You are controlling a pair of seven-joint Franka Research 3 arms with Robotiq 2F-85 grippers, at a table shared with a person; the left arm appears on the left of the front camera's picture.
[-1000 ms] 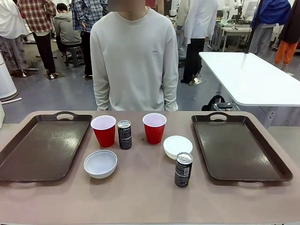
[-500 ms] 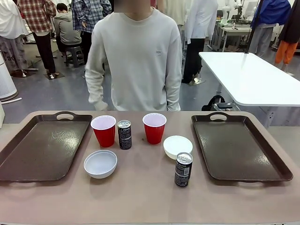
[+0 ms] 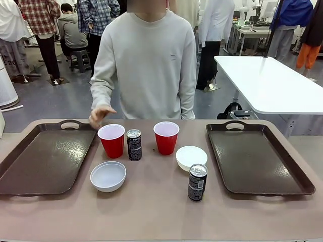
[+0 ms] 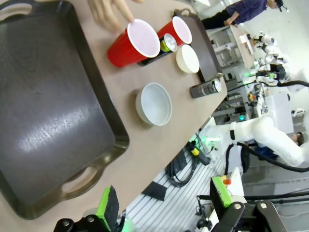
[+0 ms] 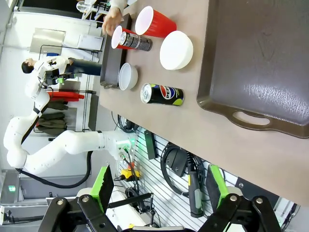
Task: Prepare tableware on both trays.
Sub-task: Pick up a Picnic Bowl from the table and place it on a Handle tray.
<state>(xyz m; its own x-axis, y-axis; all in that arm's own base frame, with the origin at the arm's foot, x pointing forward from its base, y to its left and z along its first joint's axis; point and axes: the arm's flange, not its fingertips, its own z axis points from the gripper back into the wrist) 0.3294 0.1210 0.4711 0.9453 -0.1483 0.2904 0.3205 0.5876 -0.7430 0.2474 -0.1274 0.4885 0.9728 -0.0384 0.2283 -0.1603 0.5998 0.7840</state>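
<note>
Two dark brown trays lie at the ends of the desk [image 3: 151, 214], the left tray [image 3: 45, 161] and the right tray [image 3: 257, 161], and all the tableware stands on the bare desk between them. The left cup [image 3: 111, 141] and right cup [image 3: 166, 137], both red and upright, flank the far can [image 3: 133, 144]. Nearer the robot sit the left bowl [image 3: 108, 176] and the right bowl [image 3: 191, 157], and the near can [image 3: 197, 182] stands just in front of the right bowl. A person's hand [image 3: 101, 115] hovers at the desk's far edge, near the left cup. The left gripper [image 4: 164, 198] hangs off the desk's near side with its fingers [image 4: 108, 210] spread wide, holding nothing. The right gripper [image 5: 159, 186] does likewise, its fingers [image 5: 215, 182] parted and empty.
</note>
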